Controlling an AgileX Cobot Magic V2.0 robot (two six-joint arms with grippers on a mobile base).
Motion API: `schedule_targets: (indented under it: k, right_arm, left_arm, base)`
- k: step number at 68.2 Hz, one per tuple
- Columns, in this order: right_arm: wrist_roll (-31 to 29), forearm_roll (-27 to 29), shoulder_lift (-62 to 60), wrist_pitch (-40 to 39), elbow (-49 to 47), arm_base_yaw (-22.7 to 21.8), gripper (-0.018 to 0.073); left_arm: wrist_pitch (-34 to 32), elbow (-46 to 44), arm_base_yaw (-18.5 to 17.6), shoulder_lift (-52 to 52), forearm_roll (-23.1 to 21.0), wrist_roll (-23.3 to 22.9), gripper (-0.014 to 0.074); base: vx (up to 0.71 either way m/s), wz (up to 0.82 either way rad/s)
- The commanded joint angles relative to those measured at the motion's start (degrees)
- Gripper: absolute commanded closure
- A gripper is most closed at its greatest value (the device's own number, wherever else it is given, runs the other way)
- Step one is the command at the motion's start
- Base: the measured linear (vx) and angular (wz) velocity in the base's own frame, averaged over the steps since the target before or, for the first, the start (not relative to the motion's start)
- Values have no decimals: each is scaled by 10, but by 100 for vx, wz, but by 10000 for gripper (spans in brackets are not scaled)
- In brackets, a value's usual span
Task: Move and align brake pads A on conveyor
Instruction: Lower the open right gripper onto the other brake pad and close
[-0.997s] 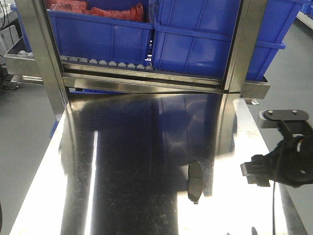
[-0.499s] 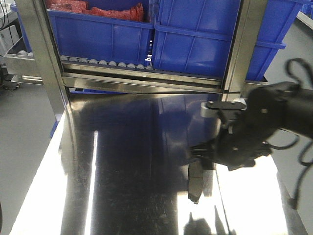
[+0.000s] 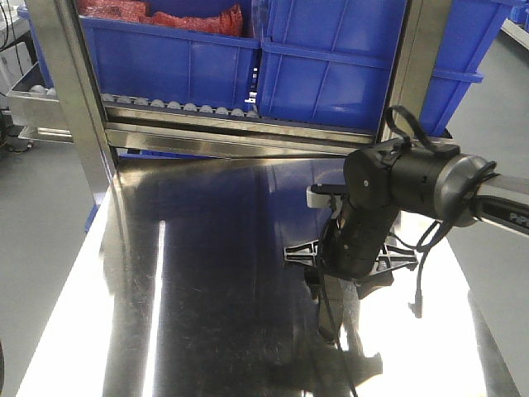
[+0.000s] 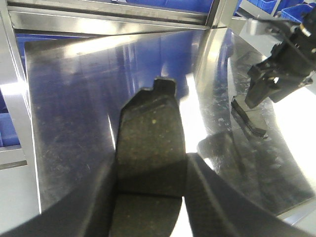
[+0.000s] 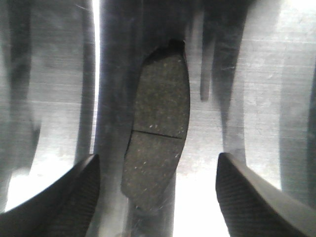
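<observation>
Above steel table, right arm downward, right pincer wide astride brake pad; left pincer tight on second pad.

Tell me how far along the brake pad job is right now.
Done: nothing that shows; no view shows a pad on the conveyor, and no pad lies aligned. In hand: the left gripper is shut on the first pad, and the right gripper hangs open astride the second pad, flat on the steel table. Left: grip that one, carry both to the conveyor, align them. Other pads are out of view.
</observation>
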Motion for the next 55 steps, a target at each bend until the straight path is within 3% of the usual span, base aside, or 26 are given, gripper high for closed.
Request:
schedule_targets:
  k: [1, 29, 37, 51, 55]
  right_arm:
    - [3, -3, -13, -2, -17, -4, 75]
    - [4, -16, 27, -20, -17, -4, 115]
    - [3, -16, 27, -25, -17, -4, 240]
    - [-7, -19, 22, -43, -17, -4, 569]
    - [-13, -23, 17, -48, -17, -4, 576]
  left_arm:
    - [-53, -17, -3, 3, 0, -5, 602]
    - [-53, -17, -3, 3, 0, -5, 602]
    - [-53, -17, -3, 3, 0, -5, 602]
    - [-53, -17, -3, 3, 0, -5, 602]
    - [-53, -17, -3, 3, 0, -5, 602]
  base:
    - [0, 0]
    - [0, 0]
    - [0, 0]
    - [0, 0]
    - [0, 0]
